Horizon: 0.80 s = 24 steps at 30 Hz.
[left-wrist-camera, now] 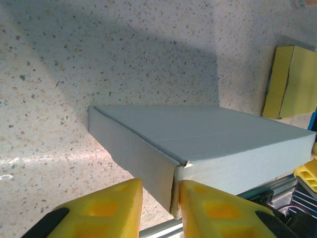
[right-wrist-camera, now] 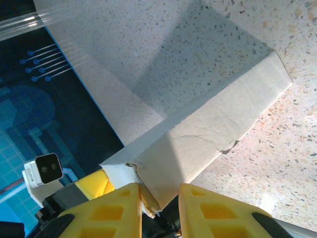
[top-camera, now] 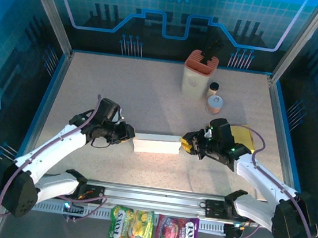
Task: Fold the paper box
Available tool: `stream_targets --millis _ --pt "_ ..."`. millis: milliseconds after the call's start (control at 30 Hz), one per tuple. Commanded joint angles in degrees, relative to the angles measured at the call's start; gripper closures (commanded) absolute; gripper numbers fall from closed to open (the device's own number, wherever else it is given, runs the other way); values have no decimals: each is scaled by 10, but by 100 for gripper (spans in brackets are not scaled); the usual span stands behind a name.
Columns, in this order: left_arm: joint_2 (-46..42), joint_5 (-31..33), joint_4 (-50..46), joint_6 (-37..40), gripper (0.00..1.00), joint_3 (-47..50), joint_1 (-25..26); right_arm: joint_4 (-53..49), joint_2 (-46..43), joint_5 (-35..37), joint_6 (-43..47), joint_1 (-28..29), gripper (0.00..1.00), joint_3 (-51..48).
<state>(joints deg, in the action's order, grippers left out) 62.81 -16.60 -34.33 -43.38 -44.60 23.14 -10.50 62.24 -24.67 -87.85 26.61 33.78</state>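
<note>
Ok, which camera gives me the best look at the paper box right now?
Left wrist: the paper box sits close, with its top face, long side and corner seam all sharp. Top external shows the box whole but small. Right wrist shows one creased panel of the box, at an angle.

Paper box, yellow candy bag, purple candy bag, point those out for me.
paper box [top-camera: 156, 143], top external view, middle of the box.
yellow candy bag [top-camera: 131, 227], top external view, centre of its front.
purple candy bag [top-camera: 178, 235], top external view, centre of its front.
</note>
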Motion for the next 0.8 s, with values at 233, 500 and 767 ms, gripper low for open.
stream_targets --millis 233,500,767 --pt "24 13 -41 33 76 51 -3 -218 48 36 97 -17 74 12" --pt "33 28 -56 52 78 56 12 -293 89 54 189 -16 76 70" --pt "50 64 -66 59 81 47 47 -305 104 61 225 -7 82 95"
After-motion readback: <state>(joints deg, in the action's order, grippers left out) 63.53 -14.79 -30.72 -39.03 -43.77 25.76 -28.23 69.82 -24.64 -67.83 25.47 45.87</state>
